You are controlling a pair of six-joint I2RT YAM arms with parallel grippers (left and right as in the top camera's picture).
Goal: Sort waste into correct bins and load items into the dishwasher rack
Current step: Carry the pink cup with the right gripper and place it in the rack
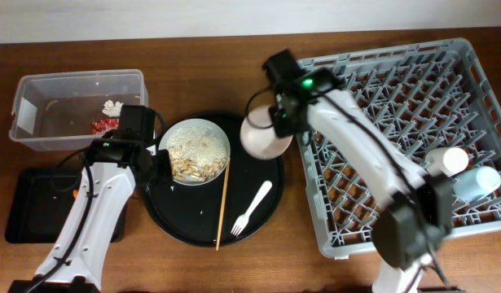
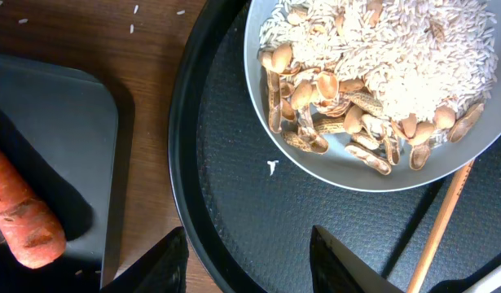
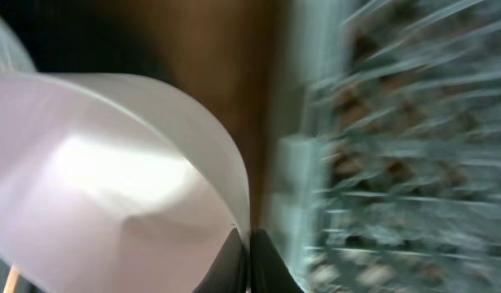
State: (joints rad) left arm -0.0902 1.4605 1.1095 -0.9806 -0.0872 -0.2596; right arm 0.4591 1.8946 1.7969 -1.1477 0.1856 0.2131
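Tabletop of brown wood (image 1: 234, 57) is backed by pale wall (image 1: 152, 16) at 12 o'clock; pink round bowl (image 1: 262, 140) is clamped by right gripper (image 3: 248, 244), left gripper (image 2: 248, 259) is spread, empty.

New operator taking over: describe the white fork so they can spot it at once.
Find the large grey dishwasher rack on the right; directly left of it sits a round black tray. On the tray's lower right part lies the white fork, tines toward the table's front edge, just right of the thin wooden chopstick. It is the only white, pronged thing there.
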